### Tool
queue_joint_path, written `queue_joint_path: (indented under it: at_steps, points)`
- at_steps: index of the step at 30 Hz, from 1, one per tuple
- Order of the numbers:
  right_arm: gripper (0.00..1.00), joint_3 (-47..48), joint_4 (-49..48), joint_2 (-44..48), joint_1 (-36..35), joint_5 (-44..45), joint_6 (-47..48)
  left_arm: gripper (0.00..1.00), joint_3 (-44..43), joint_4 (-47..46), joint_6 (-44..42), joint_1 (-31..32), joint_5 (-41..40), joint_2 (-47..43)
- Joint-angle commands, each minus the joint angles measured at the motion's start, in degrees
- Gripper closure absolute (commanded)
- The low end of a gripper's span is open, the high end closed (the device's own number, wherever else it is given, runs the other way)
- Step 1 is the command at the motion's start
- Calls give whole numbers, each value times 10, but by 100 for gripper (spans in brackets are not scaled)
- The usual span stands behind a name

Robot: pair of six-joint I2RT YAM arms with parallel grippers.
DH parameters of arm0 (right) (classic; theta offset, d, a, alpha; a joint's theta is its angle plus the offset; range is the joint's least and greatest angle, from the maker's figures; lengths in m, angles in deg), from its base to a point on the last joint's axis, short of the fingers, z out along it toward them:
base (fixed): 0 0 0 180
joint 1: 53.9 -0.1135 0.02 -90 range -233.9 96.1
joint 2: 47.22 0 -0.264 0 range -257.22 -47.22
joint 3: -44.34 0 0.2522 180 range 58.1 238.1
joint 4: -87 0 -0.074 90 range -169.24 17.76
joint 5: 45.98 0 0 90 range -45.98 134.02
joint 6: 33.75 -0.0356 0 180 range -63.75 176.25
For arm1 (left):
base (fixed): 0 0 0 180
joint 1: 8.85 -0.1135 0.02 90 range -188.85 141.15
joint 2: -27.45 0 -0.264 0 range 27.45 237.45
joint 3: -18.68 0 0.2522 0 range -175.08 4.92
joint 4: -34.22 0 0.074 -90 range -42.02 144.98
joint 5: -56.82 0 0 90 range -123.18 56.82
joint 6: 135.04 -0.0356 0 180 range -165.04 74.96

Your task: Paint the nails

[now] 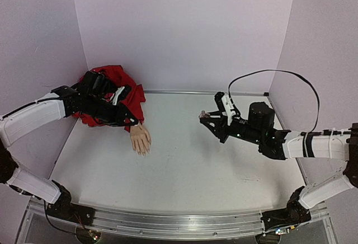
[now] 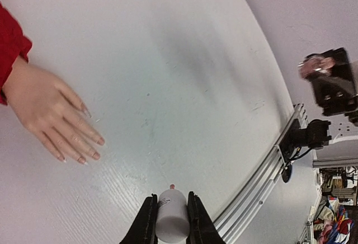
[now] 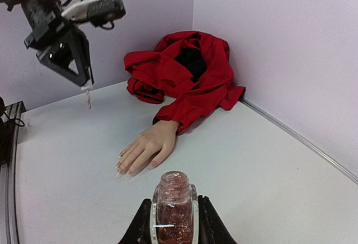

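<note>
Poised to paint: brush cap (image 2: pixel 172 221) pinched in left gripper (image 2: pixel 170 200) near mannequin hand (image 2: pixel 47 109), open polish bottle (image 3: pixel 174 210) clamped in right gripper (image 3: pixel 174 201) well apart from it; next needs brush tip (image 2: pixel 172 187) lowered onto nails (image 2: pixel 100 141) at its fingertips.

1. Nails (image 2: pixel 96 156): tiny, pale to pinkish, tipping the fingers of a flesh-coloured mannequin hand (image 2: pixel 39 104)
2. The hand lies palm-down on the white table (image 2: pixel 184 87), fingers slightly spread, wrist in a red sleeve (image 2: pixel 11 42)
</note>
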Motion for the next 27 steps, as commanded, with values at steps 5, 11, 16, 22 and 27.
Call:
queue_joint_path:
  at_steps: [5,11,16,22,27]
  points:
    - [100,-5,48,87,15,-17,49,100,74,19,-36,-19,-56,33]
    - [100,-19,51,105,17,12,66,100,100,-22,-31,-32,-105,60]
    - [100,-24,51,112,17,16,68,100,107,-66,-29,-46,-107,92]
    - [100,-29,53,117,17,22,71,100,116,-118,-29,-54,-102,124]
    - [100,-31,53,117,17,21,71,100,112,-127,-32,-55,-102,144]
